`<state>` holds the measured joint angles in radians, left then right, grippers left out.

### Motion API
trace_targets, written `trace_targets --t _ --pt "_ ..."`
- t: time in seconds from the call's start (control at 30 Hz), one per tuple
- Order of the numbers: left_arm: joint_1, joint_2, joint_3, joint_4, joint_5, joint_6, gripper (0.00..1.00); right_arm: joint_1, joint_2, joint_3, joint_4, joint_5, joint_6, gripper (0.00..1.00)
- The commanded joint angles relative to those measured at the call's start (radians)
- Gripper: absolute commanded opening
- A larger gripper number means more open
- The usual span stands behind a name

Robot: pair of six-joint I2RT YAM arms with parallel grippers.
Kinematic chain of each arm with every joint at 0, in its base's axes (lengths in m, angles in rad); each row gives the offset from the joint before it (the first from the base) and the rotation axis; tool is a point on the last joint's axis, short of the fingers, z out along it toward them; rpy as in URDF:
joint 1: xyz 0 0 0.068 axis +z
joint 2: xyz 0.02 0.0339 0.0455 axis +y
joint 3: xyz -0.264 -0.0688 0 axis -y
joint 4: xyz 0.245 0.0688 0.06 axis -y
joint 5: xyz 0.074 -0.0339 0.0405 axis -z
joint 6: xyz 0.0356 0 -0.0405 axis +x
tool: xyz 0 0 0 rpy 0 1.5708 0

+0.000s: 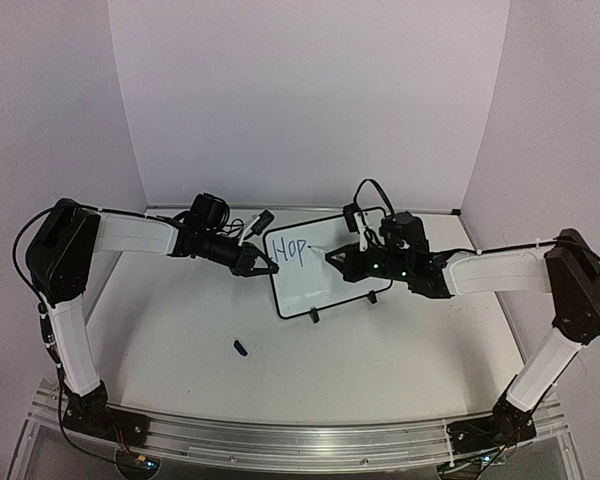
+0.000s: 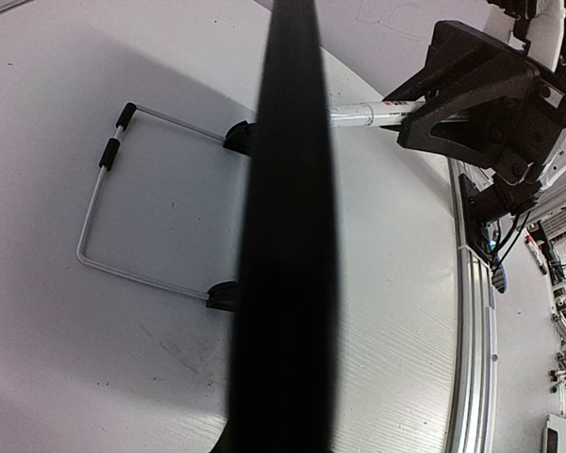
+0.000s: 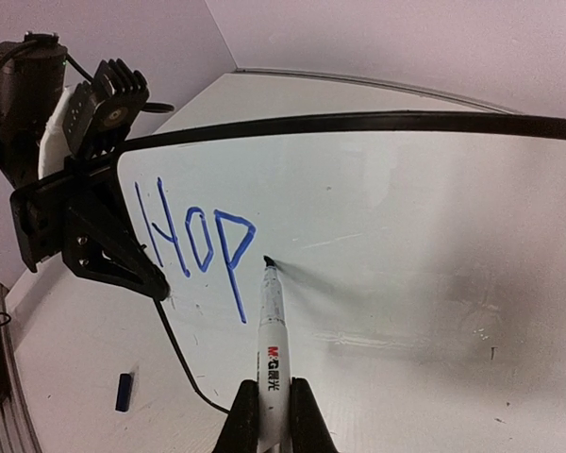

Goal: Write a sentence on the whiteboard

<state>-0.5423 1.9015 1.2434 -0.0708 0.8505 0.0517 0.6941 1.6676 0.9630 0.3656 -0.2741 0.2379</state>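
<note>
The whiteboard [image 1: 330, 270] stands tilted mid-table on two black feet. On it the sentence [image 3: 193, 241] reads "Hop" in blue. My left gripper [image 1: 263, 266] is shut on the board's left edge, whose black frame [image 2: 288, 236] fills the middle of the left wrist view and hides the jaws. A white marker [image 3: 272, 340] sits between the shut fingers of my right gripper [image 3: 272, 401]. Its tip touches the board just right of the "p". From above, the right gripper [image 1: 342, 258] is in front of the board's middle.
A small dark blue marker cap [image 1: 240, 348] lies on the table in front of the board, also in the right wrist view [image 3: 123, 392]. The board's wire stand [image 2: 104, 217] sticks out behind it. An aluminium rail [image 1: 280, 435] runs along the near edge, and walls close three sides.
</note>
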Motion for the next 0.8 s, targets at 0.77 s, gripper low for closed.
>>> trace_targets --t 0.77 --pt "-0.011 0.025 0.028 -0.052 0.025 -0.004 0.0 -0.027 -0.016 0.049 0.015 0.029 -0.023 0.0"
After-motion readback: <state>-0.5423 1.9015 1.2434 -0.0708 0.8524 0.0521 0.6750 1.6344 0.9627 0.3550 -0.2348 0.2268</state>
